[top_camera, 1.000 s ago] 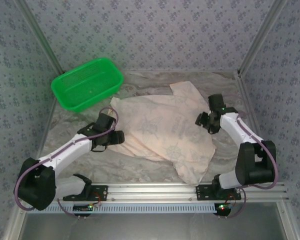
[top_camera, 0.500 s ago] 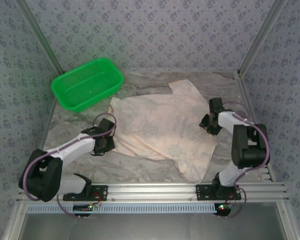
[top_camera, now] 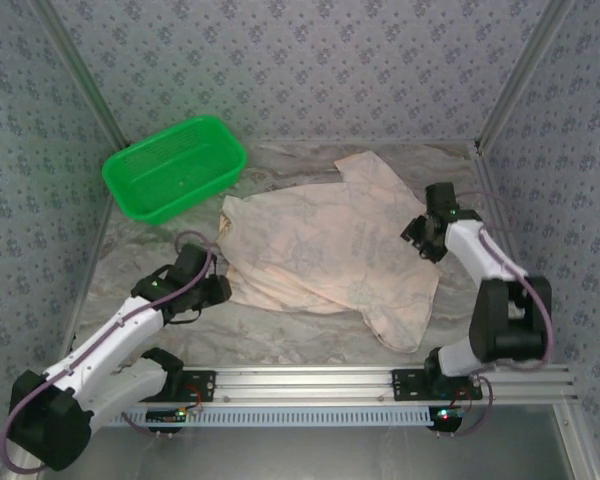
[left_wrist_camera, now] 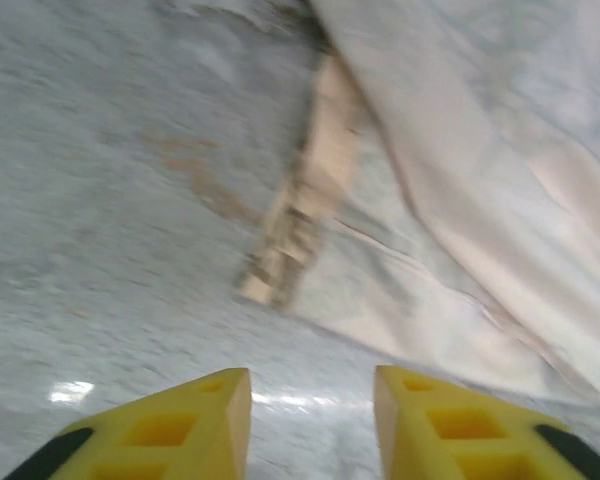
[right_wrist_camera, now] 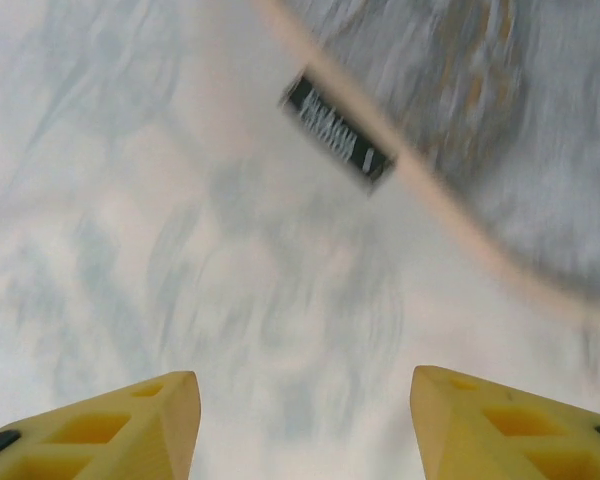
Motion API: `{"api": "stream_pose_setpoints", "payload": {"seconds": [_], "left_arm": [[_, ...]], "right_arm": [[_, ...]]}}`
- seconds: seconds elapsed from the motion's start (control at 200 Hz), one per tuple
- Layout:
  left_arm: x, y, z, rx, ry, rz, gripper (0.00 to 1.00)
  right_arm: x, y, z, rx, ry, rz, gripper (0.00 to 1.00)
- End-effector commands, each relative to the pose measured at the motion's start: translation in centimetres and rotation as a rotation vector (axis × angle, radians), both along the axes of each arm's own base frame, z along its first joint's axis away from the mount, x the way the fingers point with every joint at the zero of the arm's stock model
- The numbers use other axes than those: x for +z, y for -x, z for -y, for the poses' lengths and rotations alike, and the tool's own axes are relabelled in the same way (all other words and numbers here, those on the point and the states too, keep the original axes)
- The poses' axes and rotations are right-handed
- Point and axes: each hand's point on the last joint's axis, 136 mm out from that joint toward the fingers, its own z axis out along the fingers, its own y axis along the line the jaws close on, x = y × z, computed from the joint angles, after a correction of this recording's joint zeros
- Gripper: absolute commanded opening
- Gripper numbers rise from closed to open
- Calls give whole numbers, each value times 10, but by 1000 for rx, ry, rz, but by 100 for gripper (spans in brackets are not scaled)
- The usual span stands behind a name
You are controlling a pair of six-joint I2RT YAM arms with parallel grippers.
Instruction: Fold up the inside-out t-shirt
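The soft tan-peach cloth t-shirt (top_camera: 325,245) is lying spread mostly flat across the middle and right of the grey marbled table (top_camera: 280,335). Its print is showing only faintly through the upward face, which suggests it is lying reverse side up. One lobe is reaching toward the far side and another is trailing toward the near right. That loose, skewed spread is probably why both arms are working at the edges rather than the middle. The left gripper (left_wrist_camera: 310,385) is hovering low over bare tabletop just beside the shirt's near-left corner. Its yellow fingers are parted with nothing between them, and a stitched hem strip is lying just ahead, so it appears to be lining up for a pinch there. The right gripper (right_wrist_camera: 305,385) is hanging over the cloth at the right edge, likewise released and gripping nothing. A small black sewn-in label (right_wrist_camera: 337,142) is showing along the edge seam ahead of it. A green plastic mesh basket (top_camera: 175,165) is sitting at the far left, right next to the cloth's far-left corner. Folding proper is looking not yet begun.
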Motion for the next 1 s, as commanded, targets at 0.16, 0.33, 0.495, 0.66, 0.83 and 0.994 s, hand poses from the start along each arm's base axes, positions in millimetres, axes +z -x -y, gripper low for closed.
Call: {"api": "stream_pose_setpoints", "payload": {"seconds": [0.16,0.33,0.495,0.66,0.83,0.994], "left_arm": [[-32,-15,7,-48,-127,-83,60],[-48,-32,14,-41,-144,-91,61],[-67,-38,14,-53,-199,-138,53],[-76,-34,4,-25,-240,-147,46],[-83,-31,7,-37,-226,-174,0],[-76,-20,-2,-37,-252,-192,0]], "right_arm": [[-8,157,-22,-28,55,-255,48],[-10,202,-45,-106,-93,-294,55],[-33,213,-56,-109,-101,-394,56],[-56,219,-56,-149,-81,-431,55],[-78,216,-51,-243,-79,-408,45],[-80,218,-41,-289,-49,-411,0]]}}
